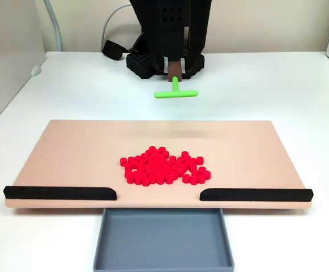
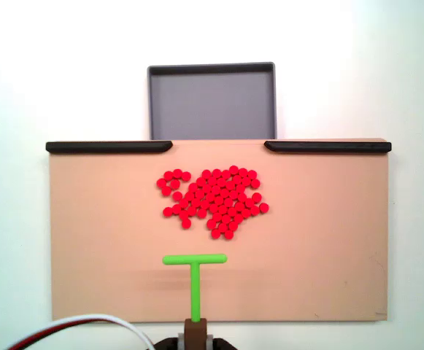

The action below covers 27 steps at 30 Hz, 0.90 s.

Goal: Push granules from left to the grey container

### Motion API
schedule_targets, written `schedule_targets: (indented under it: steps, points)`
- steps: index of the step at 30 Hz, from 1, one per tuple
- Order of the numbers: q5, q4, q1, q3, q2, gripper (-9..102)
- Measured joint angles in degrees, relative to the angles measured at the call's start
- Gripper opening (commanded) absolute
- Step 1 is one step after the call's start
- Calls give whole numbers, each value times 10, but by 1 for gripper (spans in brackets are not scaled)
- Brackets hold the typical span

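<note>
The arm is cut off at the top of one fixed view and at the bottom edge of the other, so most of it is hidden. The end effector [image 2: 195, 329] is a black gripper that has hold of the brown handle block of a green T-shaped stick [image 2: 195, 273]. Its fingers are hard to make out, but they are nearly shut. The stick's flat bar sits above the pinkish board [image 2: 102, 248], a little way from the granules [image 2: 215, 200]. The granules are tiny round red pellets in one bumpy pile in the middle of the board. Two black strips [image 2: 109, 146] line one edge, with a gap between them. The grey container [image 2: 212, 102], a flat smooth tray with a low rim, sits on the white desk [image 1: 68, 85] just past that gap. Part of it is cut off in one view.
</note>
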Motion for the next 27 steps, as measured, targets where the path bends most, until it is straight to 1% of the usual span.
schedule_targets:
  steps: [7, 27]
  points:
    - [0, -4, 37, 0, -37, 0]
    - [-10, -1, 38, 0, -37, 0]
